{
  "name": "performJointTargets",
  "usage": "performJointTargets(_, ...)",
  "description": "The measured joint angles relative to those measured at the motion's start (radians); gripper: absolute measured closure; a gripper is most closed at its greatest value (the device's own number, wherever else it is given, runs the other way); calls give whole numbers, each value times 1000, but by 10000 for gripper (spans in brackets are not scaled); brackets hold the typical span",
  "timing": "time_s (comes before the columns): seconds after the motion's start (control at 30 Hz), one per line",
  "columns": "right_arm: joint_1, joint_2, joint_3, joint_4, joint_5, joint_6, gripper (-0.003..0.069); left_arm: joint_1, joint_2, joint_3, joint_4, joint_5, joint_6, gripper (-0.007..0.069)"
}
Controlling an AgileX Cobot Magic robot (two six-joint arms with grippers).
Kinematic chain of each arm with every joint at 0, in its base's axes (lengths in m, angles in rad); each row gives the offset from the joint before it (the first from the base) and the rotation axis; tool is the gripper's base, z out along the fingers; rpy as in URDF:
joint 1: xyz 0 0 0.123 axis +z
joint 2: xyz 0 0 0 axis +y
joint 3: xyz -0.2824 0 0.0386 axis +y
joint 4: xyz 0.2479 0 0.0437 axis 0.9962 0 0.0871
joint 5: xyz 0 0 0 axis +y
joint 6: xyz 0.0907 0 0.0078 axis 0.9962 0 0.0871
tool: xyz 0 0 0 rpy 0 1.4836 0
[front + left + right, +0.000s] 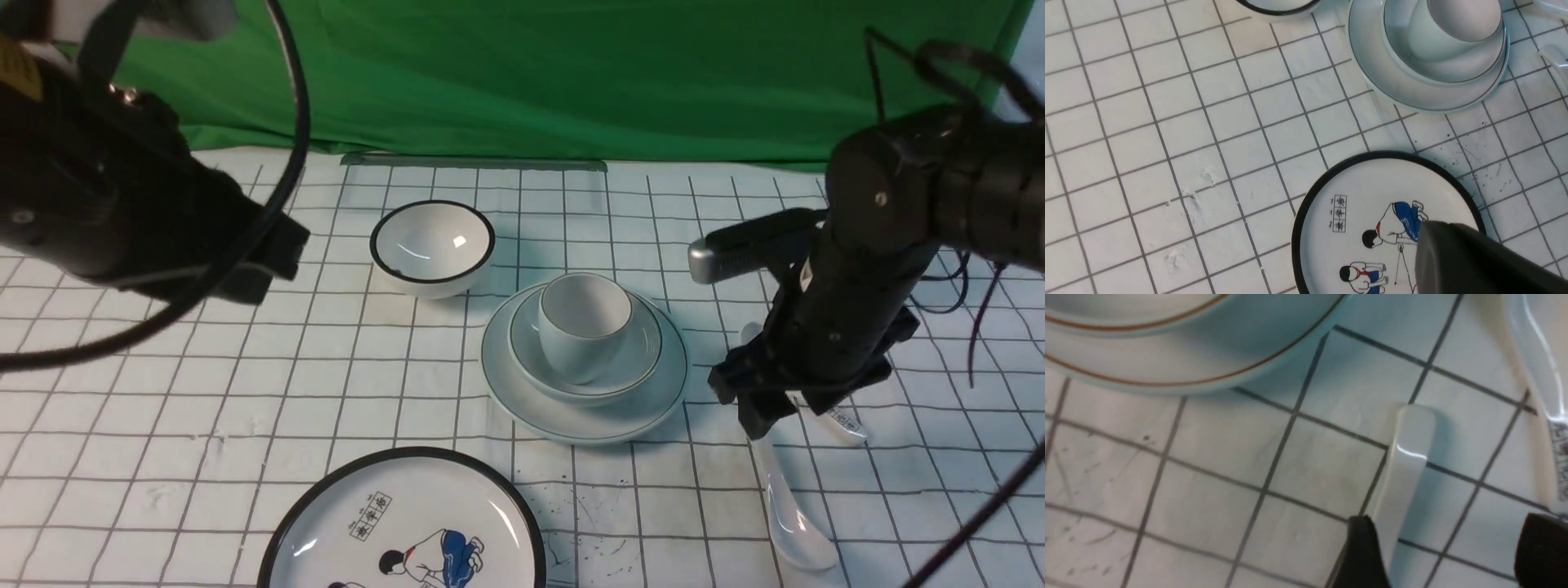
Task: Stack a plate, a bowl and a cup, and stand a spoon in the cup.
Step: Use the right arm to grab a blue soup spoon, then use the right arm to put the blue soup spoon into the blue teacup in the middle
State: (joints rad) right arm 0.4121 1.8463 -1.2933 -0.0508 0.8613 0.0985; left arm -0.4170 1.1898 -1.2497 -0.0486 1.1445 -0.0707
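The pale plate (584,412) lies mid-table with the shallow bowl (637,359) on it and the handleless cup (584,322) standing in the bowl. The stack also shows in the left wrist view (1396,87). The plain white spoon (788,506) lies flat on the cloth, right of the plate. My right gripper (788,408) hangs low over its handle, jaws open. In the right wrist view the handle (1404,469) lies between the fingers, close to one fingertip (1363,551). My left gripper hangs high at the left, jaws shut.
A black-rimmed cartoon plate (404,531) lies at the front edge. A black-rimmed white bowl (433,245) stands behind and left of the stack. A spoon with printed characters (845,425) lies right beside the plain one, under my right gripper. A green backdrop closes the far side.
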Motion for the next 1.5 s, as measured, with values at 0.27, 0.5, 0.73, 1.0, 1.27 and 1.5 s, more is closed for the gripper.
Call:
performJointTargets(0.27,-60,153,-42,51,-29,20,269,0,-8,32,-16,15,5,624)
performJointTargets(0.5,-67,144,-56,51,0,3,466,0,-45,32,-19,15,14,624)
performJointTargets(0.73,25,-166,-54,123,-348,-46,464,0,-103,32,-19,-2,15,624)
performJointTargets(1.0,160,-223,117,143,-1193,-64,464,0,-188,32,-16,-27,15,624)
performJointTargets(1.27,169,-95,163,143,-1367,-90,464,0,-260,32,-14,-32,-7,624)
performJointTargets(1.5,169,-41,202,143,-1459,-90,464,0,-311,32,-29,-32,-7,624)
